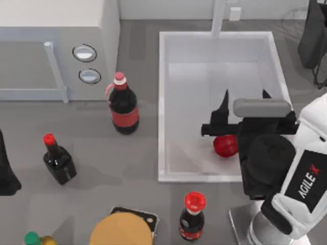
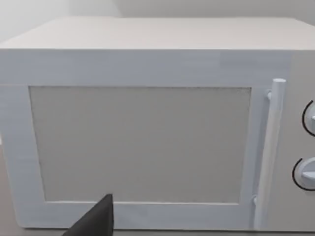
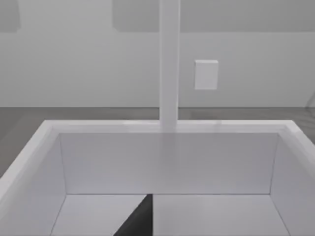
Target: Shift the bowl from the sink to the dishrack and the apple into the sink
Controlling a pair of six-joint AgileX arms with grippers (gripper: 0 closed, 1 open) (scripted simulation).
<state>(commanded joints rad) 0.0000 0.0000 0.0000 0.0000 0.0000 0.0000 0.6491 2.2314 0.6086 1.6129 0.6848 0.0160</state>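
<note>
The right gripper [image 1: 245, 99] hangs over the sink [image 1: 162, 102], its fingers wide apart and holding nothing. The apple [image 1: 225, 146] lies in the sink, below it.

- The sink [image 1: 219, 107] sits at the table's right half, its faucet [image 1: 218, 18] at the far rim.
- The apple [image 1: 225, 146] lies in the sink, near the front rim.
- The right gripper [image 1: 244, 104] hangs over the sink, just behind the apple.
- The microwave [image 1: 56, 46] stands far left.
- A large bottle [image 1: 123, 104] stands between microwave and sink.
- A small bottle [image 1: 57, 159] stands front-left of it.
- Another bottle [image 1: 192, 217] stands before the sink.
- The left arm [image 1: 6, 168] is parked at the left edge.
</note>
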